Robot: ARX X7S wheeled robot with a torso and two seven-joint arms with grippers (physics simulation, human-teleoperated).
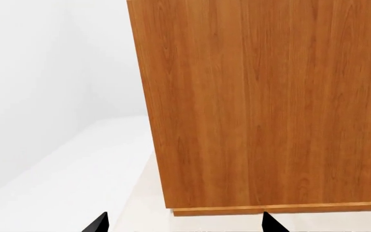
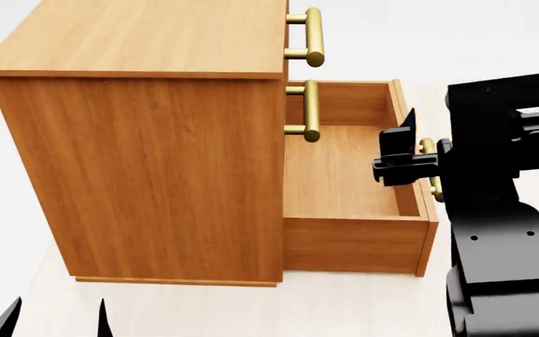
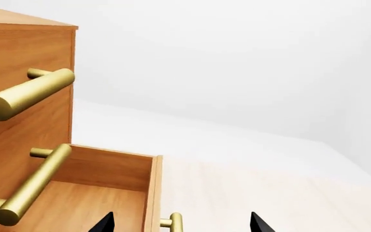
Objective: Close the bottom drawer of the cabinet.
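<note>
The orange-brown cabinet (image 2: 157,175) stands on a pale floor. Its bottom drawer (image 2: 344,182) is pulled far out to the right and is empty. My right gripper (image 2: 417,144) is open at the drawer's front panel (image 2: 426,232). In the right wrist view the gripper (image 3: 180,223) straddles the front panel (image 3: 152,193) and its brass handle (image 3: 176,222); I see no contact. My left gripper (image 2: 56,319) is open and empty, low in front of the cabinet's side wall (image 1: 263,106); its fingertips (image 1: 98,223) are clear of the base.
The two upper drawers are shut; their brass handles (image 2: 314,36) (image 2: 311,110) stick out over the open drawer and also show in the right wrist view (image 3: 27,94) (image 3: 34,186). My black right arm (image 2: 499,232) stands just right of the drawer front. White walls surround the floor.
</note>
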